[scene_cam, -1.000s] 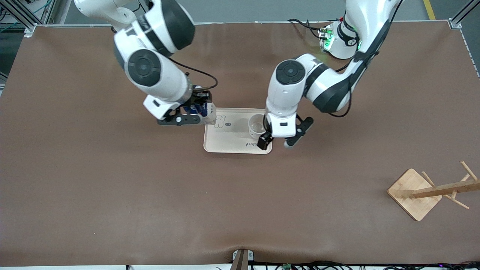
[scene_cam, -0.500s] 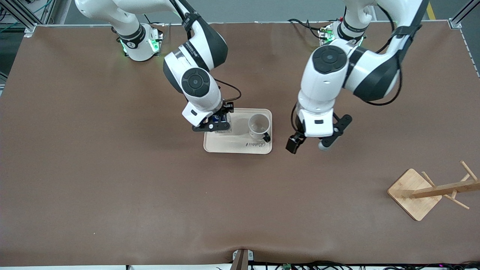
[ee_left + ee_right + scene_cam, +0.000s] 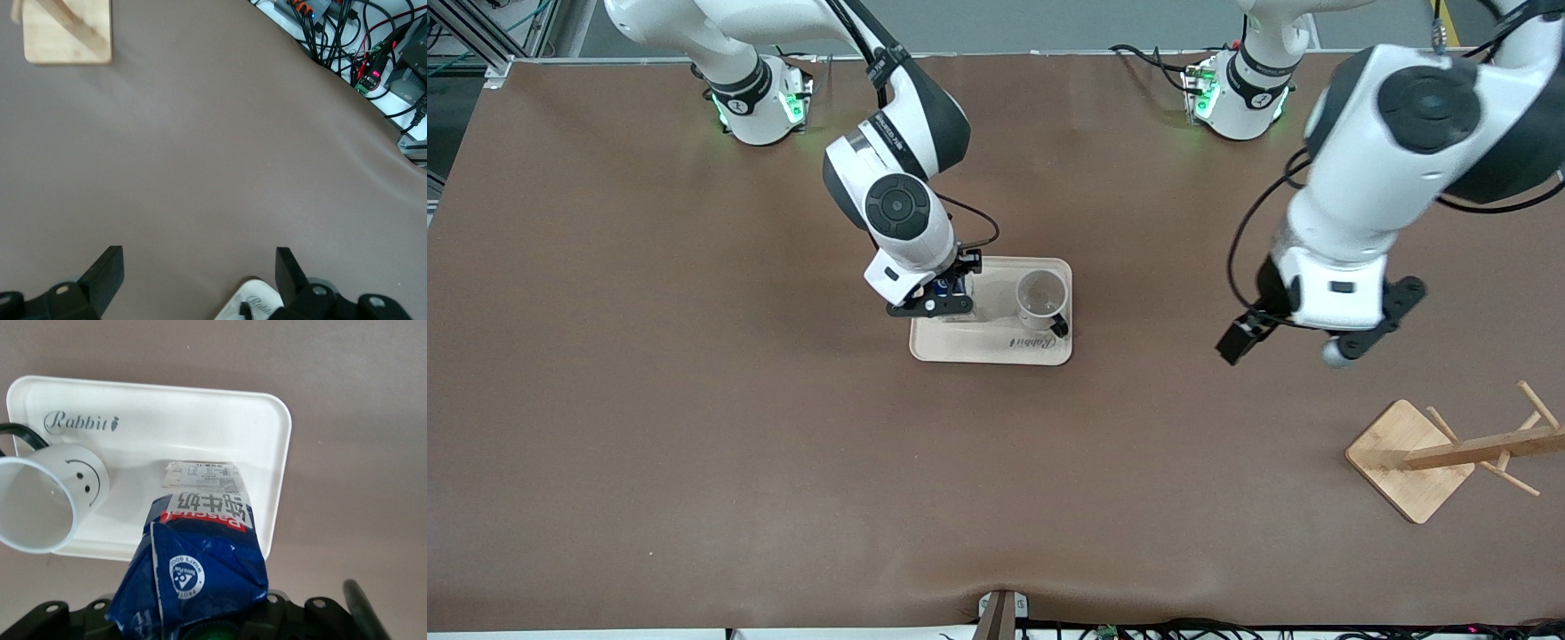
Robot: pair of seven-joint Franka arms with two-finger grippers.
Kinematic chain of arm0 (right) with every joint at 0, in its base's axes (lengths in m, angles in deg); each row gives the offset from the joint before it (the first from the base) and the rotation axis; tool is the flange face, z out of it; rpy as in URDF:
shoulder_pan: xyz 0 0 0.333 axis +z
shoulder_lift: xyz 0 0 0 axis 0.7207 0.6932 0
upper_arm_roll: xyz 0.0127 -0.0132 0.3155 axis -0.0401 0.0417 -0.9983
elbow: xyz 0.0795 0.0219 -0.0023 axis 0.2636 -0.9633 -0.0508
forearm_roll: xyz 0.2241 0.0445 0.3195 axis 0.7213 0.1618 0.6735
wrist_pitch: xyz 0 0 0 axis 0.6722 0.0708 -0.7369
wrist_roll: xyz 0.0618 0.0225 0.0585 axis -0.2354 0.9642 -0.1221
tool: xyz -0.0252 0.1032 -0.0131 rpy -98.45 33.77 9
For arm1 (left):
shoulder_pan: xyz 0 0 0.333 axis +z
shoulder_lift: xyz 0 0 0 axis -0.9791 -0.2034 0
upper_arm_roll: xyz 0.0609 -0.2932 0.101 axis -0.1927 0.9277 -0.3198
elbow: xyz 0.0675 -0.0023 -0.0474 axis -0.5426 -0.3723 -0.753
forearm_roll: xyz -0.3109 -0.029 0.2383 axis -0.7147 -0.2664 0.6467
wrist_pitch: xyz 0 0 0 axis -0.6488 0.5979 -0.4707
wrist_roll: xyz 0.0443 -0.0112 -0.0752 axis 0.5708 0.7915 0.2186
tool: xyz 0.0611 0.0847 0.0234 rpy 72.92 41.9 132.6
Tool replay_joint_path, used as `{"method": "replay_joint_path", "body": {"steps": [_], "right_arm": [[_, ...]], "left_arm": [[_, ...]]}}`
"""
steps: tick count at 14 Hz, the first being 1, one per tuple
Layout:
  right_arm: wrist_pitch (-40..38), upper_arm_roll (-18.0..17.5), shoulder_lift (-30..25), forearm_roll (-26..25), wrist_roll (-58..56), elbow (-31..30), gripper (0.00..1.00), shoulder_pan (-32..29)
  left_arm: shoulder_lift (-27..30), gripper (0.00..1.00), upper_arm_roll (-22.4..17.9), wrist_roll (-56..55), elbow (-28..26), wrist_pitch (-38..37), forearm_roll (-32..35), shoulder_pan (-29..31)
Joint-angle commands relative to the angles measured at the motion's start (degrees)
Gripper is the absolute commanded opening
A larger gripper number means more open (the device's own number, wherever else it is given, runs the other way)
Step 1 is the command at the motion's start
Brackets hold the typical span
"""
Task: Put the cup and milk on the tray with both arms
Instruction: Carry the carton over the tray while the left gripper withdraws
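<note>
The right gripper (image 3: 941,298) is pinching the milk (image 3: 193,567) from the sides and standing it on the tray (image 3: 960,348), at the end toward the right arm's base. Holding it upright there is, by my reading, the last step before letting go, so the carton does not tip. The cup (image 3: 1041,298) is standing just beside that gripper on the same tray, mouth up (its smiley face shows in the right wrist view), with its black handle pointing toward the front camera. It looks placed already.

The left gripper (image 3: 1285,342) is hanging empty with its fingers spread wide, over bare table (image 3: 694,444) well apart from the tray. A wooden rack (image 3: 1409,458) is standing near it.

Compared with half a second ago, the left gripper is now much farther from the tray and higher, while the right gripper has come down and a little sideways.
</note>
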Motion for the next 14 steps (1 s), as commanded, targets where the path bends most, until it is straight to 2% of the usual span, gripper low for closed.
{"method": "replay_joint_path", "body": {"steps": [1, 4, 6, 10, 12, 14], "right_arm": [[3.8, 0.3, 1.8, -0.4, 0.8, -0.2, 0.00, 1.6], [3.9, 0.4, 2.2, -0.9, 0.2, -1.7, 0.00, 2.0], [3.4, 0.3, 2.1, -0.9, 0.3, -1.8, 1.00, 2.1], [2.1, 0.2, 1.8, -0.2, 0.6, -0.8, 1.00, 1.9], [-2.5, 0.3, 1.5, -0.1, 0.5, 1.6, 1.00, 1.6], [-10.4, 0.4, 1.5, 0.0, 0.5, 6.7, 1.00, 0.9]], "left_arm": [[3.1, 1.00, 0.4, 7.8, -0.5, -3.4, -1.6, 2.8], [5.9, 1.00, 0.2, 19.1, -0.5, -8.0, -1.6, 7.0], [7.4, 1.00, 0.1, 24.4, -0.5, -10.5, -1.5, 9.2], [9.0, 1.00, 0.0, 28.3, 0.9, -15.3, -1.5, 11.6], [9.0, 1.00, 0.0, 32.2, 2.1, -17.4, -1.3, 13.0], [9.3, 1.00, 0.0, 37.4, 2.3, -18.1, -1.4, 14.7]]}}
